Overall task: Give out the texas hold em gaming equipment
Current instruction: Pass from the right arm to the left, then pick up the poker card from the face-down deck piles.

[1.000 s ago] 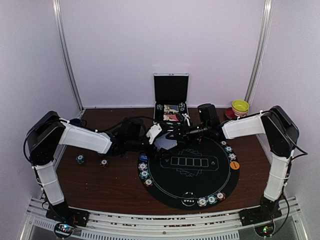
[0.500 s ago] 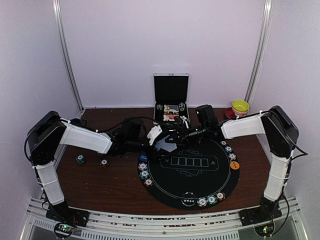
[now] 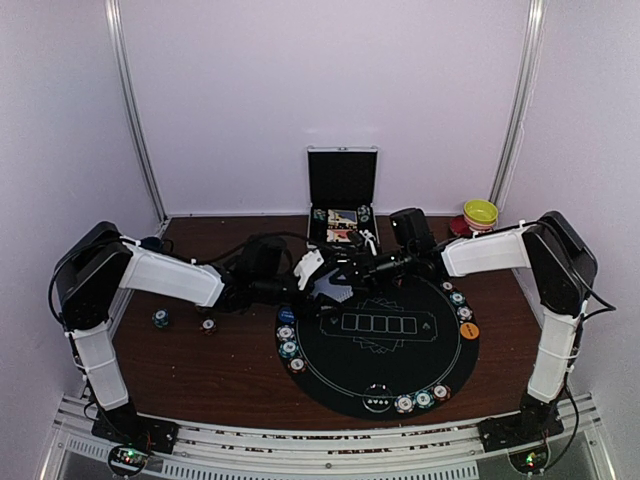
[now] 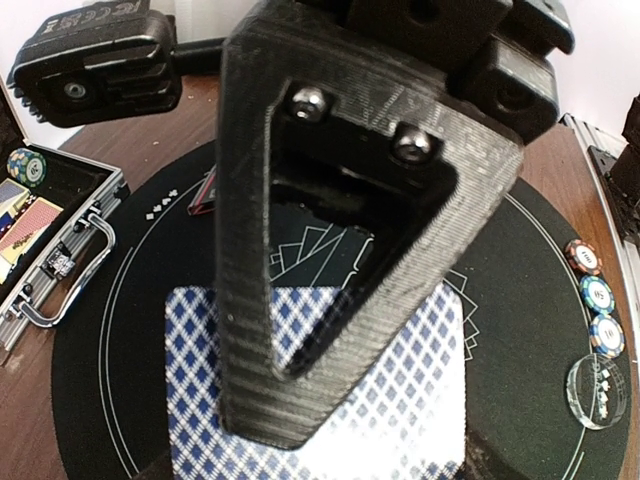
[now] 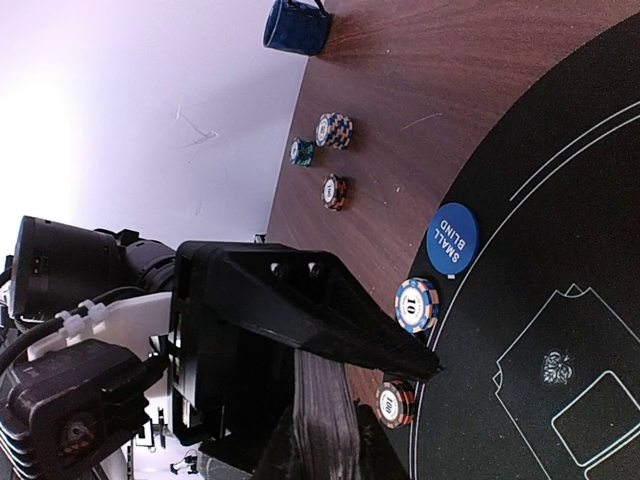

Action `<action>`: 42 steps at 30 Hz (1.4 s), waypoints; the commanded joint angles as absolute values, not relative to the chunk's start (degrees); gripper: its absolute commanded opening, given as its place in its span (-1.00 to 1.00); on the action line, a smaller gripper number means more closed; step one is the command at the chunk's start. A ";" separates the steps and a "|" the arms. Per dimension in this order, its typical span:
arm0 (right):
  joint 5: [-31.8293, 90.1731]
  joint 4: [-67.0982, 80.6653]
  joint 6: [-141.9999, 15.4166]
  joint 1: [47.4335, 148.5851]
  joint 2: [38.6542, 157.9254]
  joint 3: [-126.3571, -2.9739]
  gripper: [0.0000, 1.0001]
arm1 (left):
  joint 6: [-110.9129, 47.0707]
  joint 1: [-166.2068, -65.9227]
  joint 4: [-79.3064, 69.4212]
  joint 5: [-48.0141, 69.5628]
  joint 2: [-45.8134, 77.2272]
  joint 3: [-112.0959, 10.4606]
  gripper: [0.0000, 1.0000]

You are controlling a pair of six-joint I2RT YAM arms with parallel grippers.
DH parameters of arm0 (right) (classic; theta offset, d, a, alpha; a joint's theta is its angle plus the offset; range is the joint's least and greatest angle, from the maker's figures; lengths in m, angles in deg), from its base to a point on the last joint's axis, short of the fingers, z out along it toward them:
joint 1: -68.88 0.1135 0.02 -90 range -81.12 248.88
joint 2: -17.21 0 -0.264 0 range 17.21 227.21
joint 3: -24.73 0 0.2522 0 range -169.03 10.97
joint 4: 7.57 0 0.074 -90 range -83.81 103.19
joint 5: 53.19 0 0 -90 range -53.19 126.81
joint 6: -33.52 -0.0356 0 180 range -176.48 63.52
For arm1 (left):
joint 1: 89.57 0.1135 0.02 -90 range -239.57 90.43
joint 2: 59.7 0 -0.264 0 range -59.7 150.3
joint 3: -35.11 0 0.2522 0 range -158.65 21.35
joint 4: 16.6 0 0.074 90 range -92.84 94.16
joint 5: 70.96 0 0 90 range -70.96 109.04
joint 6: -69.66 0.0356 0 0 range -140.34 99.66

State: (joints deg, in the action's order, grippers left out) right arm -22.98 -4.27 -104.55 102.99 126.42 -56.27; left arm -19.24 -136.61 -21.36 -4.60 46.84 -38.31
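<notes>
We see both arms meeting at the upper left edge of the black round mat [image 3: 400, 375], just below the middle of the top view, with the deck of playing cards [image 3: 336, 286] between them. The right gripper [image 3: 350, 272] reaches in from the right and is clamped on the deck, which stands edge-on at the bottom of its wrist view. The left gripper [image 3: 322, 282] reaches in from the left. One black finger [image 4: 245, 300] lies across the blue-checked card back, but the other is hidden, so we cannot tell whether its jaws grip. Poker chips [image 3: 287, 342] sit in short rows along the mat's left, right and lower rim, with the blue button [image 5: 452, 238] and the orange button [image 3: 469, 329] beside them. A few loose chips [image 3: 160, 318] lie on the wooden table [image 3: 200, 370] at left. The open silver case [image 3: 342, 180] stands at the back, and the dark blue mug [image 5: 296, 26] shows at the top of the right wrist view.
</notes>
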 commanded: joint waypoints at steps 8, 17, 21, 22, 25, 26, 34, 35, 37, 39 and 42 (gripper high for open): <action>-23.46 -1.81 -101.56 103.25 125.99 -59.16 -0.39 | -21.13 -136.03 -21.18 -3.99 47.96 -40.47 0.09; -21.98 3.07 -96.91 103.07 127.30 -61.29 -0.20 | -23.74 -137.40 -16.78 1.38 47.16 -41.40 0.01; -21.90 4.92 -95.06 102.98 129.11 -62.33 -0.19 | -24.64 -138.77 -13.40 4.58 47.02 -42.51 0.01; -22.03 5.44 -94.76 102.98 129.52 -62.57 -0.18 | -24.90 -139.11 -12.87 5.41 47.00 -42.66 0.03; -22.44 5.79 -94.39 102.98 130.02 -62.84 -0.16 | -25.84 -140.01 -11.71 6.82 46.85 -42.83 0.07; -22.50 5.90 -94.23 103.01 130.13 -62.90 -0.16 | -26.07 -140.29 -11.56 7.31 46.68 -42.62 0.07; -24.11 6.87 -91.91 103.08 130.79 -62.90 -0.14 | -28.65 -141.35 -12.96 9.27 44.17 -39.57 0.07; -24.70 7.30 -91.42 103.15 130.93 -62.99 -0.13 | -29.03 -141.46 -13.21 9.52 43.78 -39.07 0.07; -25.30 9.57 -89.08 103.45 131.32 -63.68 -0.12 | -29.53 -141.79 -13.42 10.17 43.13 -38.34 0.07; -25.18 12.13 -87.03 103.59 131.79 -64.51 -0.10 | -29.82 -142.32 -13.26 11.20 43.09 -38.02 0.07; -24.50 15.25 -84.26 104.14 132.87 -65.80 -0.08 | -29.92 -142.94 -13.00 11.44 43.24 -37.87 0.07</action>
